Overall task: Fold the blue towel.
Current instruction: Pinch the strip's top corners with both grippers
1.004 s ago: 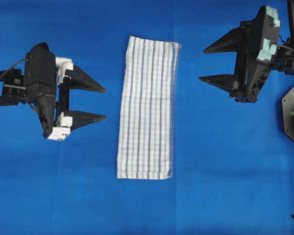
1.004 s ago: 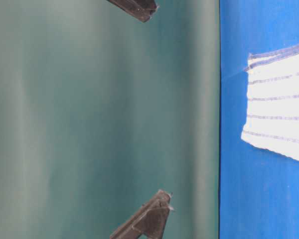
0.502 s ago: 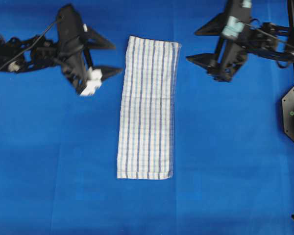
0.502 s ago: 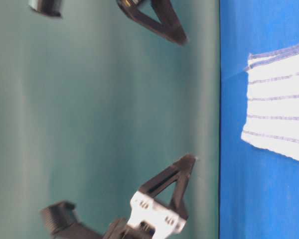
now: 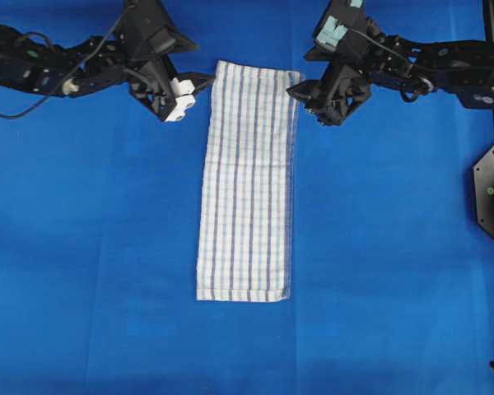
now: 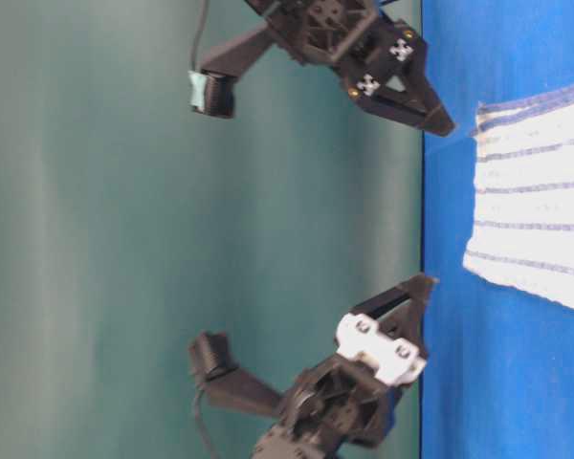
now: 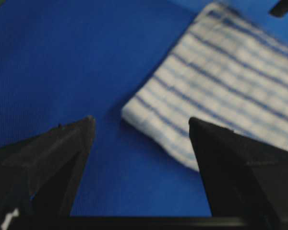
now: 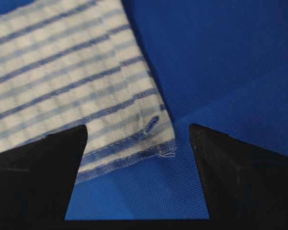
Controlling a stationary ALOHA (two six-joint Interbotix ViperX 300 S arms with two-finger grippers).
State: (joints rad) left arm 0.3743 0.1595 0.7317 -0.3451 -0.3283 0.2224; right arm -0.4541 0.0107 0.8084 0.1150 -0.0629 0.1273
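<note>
Overhead view gives us 1 blue towel (image 5: 249, 181), lying flat as a long strip on the blue table covering (image 5: 82, 247), its top end near the far edge. We count 2 grippers: the left gripper (image 5: 199, 84) and right gripper (image 5: 300, 92) flank its top corners, both spread wide, holding nothing.

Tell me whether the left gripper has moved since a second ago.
Yes. In the overhead view the left gripper has moved up and rightward, now at the blue towel's top left corner; the towel itself lies unchanged.
</note>
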